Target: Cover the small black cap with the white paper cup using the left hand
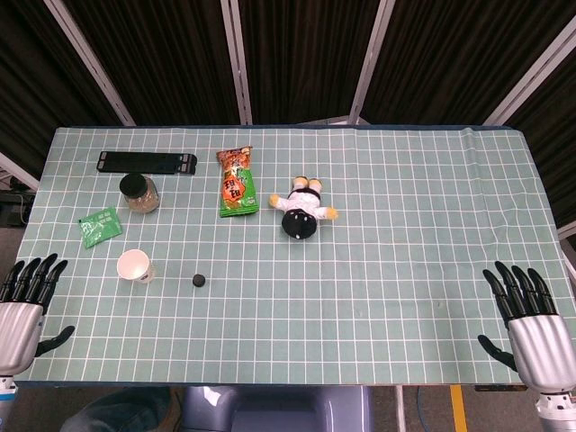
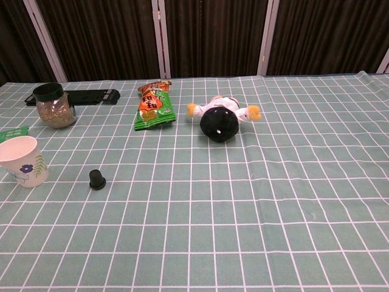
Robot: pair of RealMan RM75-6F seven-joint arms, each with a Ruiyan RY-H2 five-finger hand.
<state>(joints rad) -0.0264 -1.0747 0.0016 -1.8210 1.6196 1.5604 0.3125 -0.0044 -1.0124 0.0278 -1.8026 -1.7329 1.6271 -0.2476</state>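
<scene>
paper cup point(image 2: 23, 160) flower print in chest view, hands point(image 1: 27, 301) only overhead

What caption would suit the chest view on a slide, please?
Upright white paper cup stands beside the small black cap, both untouched.
</scene>
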